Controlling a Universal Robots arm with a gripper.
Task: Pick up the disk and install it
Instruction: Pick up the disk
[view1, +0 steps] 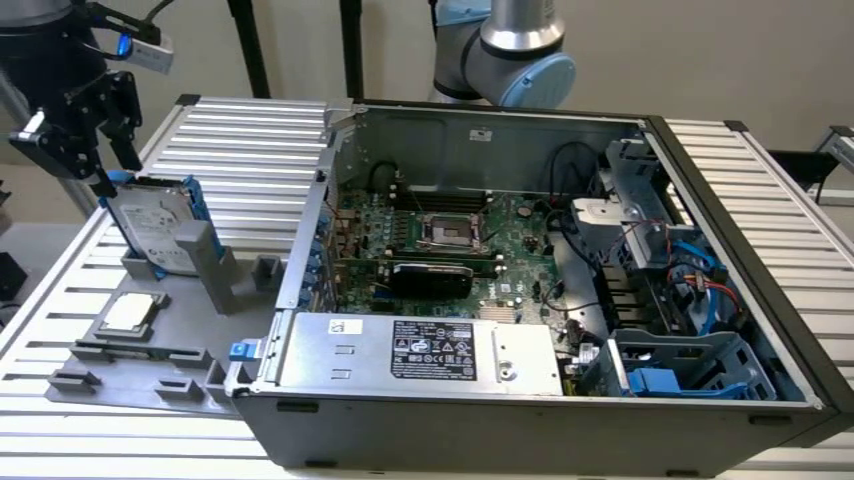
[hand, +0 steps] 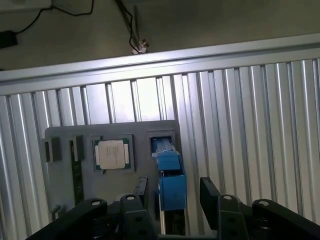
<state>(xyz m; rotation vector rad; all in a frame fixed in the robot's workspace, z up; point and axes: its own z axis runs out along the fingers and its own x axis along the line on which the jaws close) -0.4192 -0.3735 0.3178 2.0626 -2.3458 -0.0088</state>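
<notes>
Closing off-centre is your main risk. The gripper (view1: 118, 172) hangs unclenched, its jaws astride the top edge of the disk (view1: 144, 225) with a gap on each side in the wrist view. An uneven squeeze could tip the disk in its slot, or catch only the blue carrier rail and let it slip.

The disk stands on edge in the grey fixture (view1: 134, 375), at nine o'clock from the open case (view1: 467, 140) in the exterior view. The CPU chip (view1: 130, 312) lies flat at six o'clock from it. You can judge the disk's long axis as near upright, with the top leaning toward eleven o'clock and the broad silver face turned to the exterior camera.
</notes>
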